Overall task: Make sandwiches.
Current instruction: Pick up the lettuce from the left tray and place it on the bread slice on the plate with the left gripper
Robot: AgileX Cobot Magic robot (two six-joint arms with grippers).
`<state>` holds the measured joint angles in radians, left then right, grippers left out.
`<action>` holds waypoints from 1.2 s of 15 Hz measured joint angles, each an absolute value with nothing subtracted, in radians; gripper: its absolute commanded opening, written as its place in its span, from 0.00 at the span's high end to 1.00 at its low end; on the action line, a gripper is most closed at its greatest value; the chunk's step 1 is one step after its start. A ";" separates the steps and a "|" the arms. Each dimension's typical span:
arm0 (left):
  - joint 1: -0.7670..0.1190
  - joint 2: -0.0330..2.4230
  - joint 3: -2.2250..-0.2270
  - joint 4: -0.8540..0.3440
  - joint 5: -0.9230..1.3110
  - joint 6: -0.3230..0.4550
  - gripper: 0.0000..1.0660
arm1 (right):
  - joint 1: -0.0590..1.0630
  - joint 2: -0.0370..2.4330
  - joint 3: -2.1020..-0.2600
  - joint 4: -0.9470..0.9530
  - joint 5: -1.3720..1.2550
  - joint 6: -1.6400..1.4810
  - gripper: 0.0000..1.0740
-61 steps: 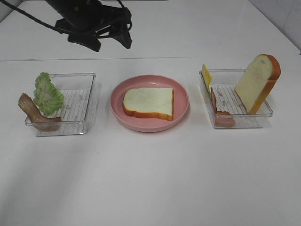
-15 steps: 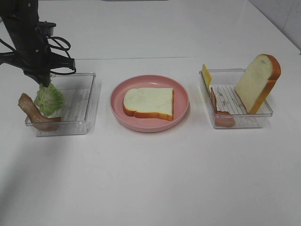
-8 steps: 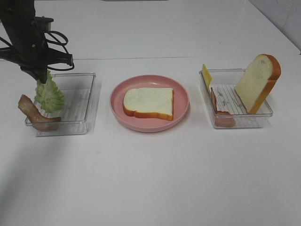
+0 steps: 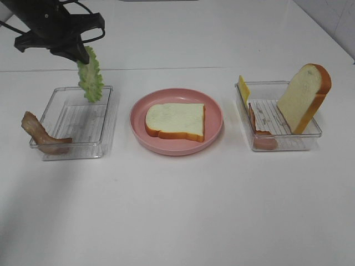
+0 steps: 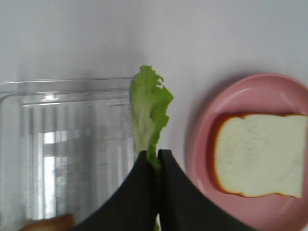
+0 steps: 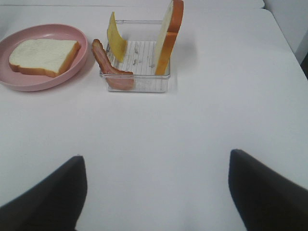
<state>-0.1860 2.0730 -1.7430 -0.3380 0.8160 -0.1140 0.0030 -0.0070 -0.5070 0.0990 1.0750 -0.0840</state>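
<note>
My left claw [image 5: 155, 156] pinched tight on lettuce [image 5: 149, 108] | leaf hangs from my tips, above left tray [image 4: 105, 119] edge nearest pink plate [image 4: 213, 119] | right claw [image 6: 156, 192] spread wide, holding nothing

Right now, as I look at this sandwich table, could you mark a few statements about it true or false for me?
1. The left pincer is shut on the lettuce, which hangs in the air. True.
2. A bread slice lies flat on the pink plate. True.
3. The cheese lies on that slice. False: it stands in the right tray.
4. The right pincer holds something. False: it is open and empty.
5. The left tray holds nothing. False: a bacon strip leans over its edge.
</note>
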 measured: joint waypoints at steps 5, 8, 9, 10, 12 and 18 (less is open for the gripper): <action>-0.225 2.073 -1.743 -0.720 0.714 0.076 1.00 | 0.003 -0.007 -0.507 0.099 1.075 -0.084 0.29; -0.316 2.073 -1.743 -0.823 0.597 0.125 1.00 | 0.003 -0.007 -0.507 0.099 1.075 -0.084 0.29; -0.348 2.073 -1.743 -0.824 0.558 0.126 1.00 | 0.003 -0.007 -0.507 0.099 1.075 -0.084 0.29; -0.382 2.073 -1.743 -0.827 0.519 0.126 1.00 | 0.003 -0.007 -0.507 0.099 1.075 -0.084 0.29; -0.437 2.086 -1.743 -0.832 0.471 0.126 1.00 | 0.003 -0.007 -0.507 0.099 1.075 -0.084 0.29; -0.493 2.249 -1.743 -0.870 0.483 0.127 1.00 | 0.003 -0.007 -0.507 0.099 1.075 -0.084 0.29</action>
